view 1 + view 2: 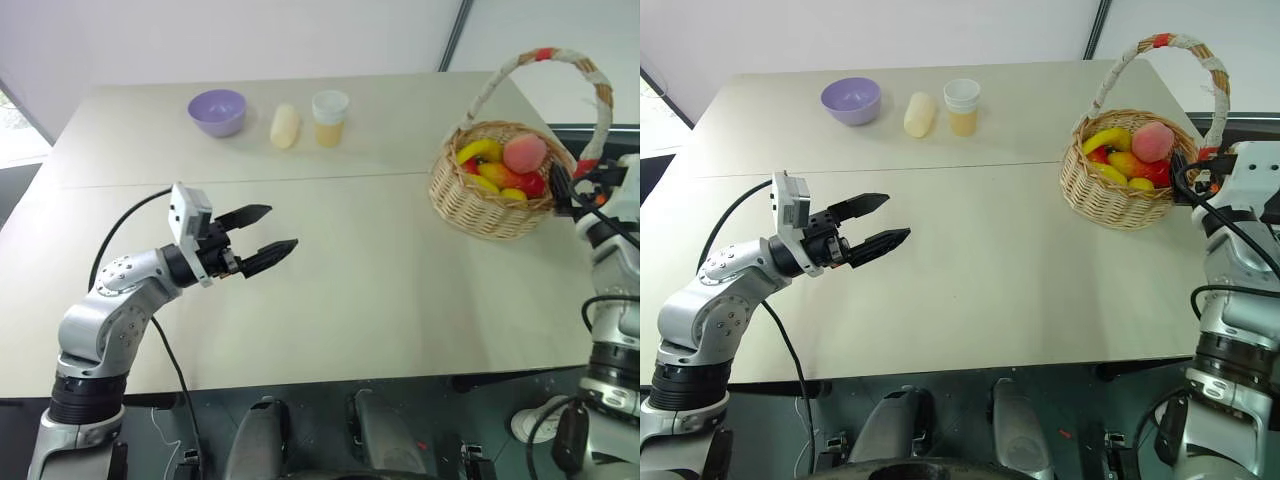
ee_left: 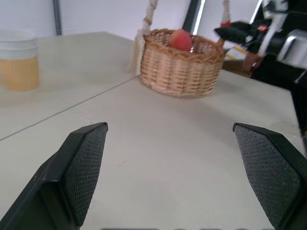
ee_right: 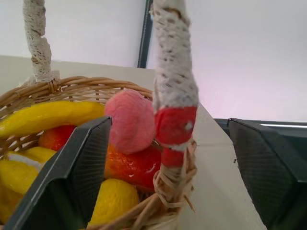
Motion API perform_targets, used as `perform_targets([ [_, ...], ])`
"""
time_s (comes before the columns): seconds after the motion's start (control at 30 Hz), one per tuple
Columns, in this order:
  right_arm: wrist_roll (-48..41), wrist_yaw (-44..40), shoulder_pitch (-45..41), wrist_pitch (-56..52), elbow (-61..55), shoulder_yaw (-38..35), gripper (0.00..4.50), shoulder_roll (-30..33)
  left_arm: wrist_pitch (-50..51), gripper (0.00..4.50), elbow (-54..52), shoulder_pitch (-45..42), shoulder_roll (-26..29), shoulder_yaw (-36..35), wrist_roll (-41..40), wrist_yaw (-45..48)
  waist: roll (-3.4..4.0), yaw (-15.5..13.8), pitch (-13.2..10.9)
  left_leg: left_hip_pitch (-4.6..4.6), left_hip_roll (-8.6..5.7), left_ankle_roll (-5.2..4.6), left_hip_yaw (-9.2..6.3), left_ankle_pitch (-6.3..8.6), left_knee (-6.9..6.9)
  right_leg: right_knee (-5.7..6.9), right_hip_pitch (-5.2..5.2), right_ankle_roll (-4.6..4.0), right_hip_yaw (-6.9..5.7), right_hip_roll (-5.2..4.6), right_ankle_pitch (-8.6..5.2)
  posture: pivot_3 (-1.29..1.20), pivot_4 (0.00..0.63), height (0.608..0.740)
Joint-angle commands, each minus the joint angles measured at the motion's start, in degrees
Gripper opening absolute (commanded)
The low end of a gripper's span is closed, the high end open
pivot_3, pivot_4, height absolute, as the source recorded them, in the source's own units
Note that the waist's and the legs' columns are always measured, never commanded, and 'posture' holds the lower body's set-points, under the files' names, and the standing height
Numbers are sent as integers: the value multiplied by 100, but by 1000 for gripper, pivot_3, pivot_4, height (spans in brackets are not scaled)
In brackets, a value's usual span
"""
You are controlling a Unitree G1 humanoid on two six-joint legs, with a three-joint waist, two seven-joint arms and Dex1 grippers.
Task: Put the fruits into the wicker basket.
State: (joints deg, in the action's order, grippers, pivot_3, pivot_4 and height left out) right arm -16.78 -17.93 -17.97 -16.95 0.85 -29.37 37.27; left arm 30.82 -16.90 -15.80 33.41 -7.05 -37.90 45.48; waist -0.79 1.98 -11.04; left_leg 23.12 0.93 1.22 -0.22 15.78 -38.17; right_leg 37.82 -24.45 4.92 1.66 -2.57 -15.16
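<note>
The wicker basket (image 1: 480, 207) stands at the table's right edge, its white handle (image 1: 560, 58) banded red. Inside lie a yellow banana (image 1: 480, 150), a pink peach (image 1: 525, 153), a yellow lemon (image 1: 513, 194) and red-orange fruit. My right gripper (image 1: 562, 185) is at the basket's right side and open. In the right wrist view its fingers (image 3: 81, 163) stand wide apart on either side of the handle's foot (image 3: 175, 120), without touching it. My left gripper (image 1: 282, 227) hovers open and empty over the table's left middle, pointing towards the basket (image 2: 180, 67).
A purple bowl (image 1: 217, 110), a pale cream oblong object (image 1: 285, 126) and a white and tan cup (image 1: 329, 118) stand in a row at the back of the table (image 1: 380, 280). Bare tabletop lies between my left gripper and the basket.
</note>
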Motion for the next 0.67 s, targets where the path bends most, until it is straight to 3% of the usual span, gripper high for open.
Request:
perform_targets([
  [0.03,-393,-491,492,-148,-611,-399,3726,237,-222,4500,146,201,117,-301,240,-129,-1,-13,1,0,0,0,-1,0,0,-1,1,0,0,0,0,0,150,740],
  [0.2,-924,-1642,1559,-407,-1181,-231,3726,427,-431,4500,535,618,228,-683,515,-323,-2,15,1,-6,3,-1,-2,1,2,-4,7,0,0,3,-1,0,150,740],
  [0.27,-1139,-2105,1765,-475,-1639,244,3726,375,-590,4500,799,883,152,-899,632,-477,-2,46,1,-10,4,-1,1,0,1,-4,7,1,2,1,0,0,150,740],
  [0.4,-1207,-2415,1555,-555,-1733,930,3726,241,-866,4500,895,1376,-2,-1102,790,-676,-2,64,1,-76,12,-2,9,2,13,-7,62,0,12,8,-2,0,150,740],
  [0.67,-926,-2796,941,-105,-815,1485,3726,211,-974,4500,558,1765,-112,-1331,694,-839,-8,-113,2,-74,11,-4,0,3,13,-34,85,1,-3,-4,-2,0,150,740],
])
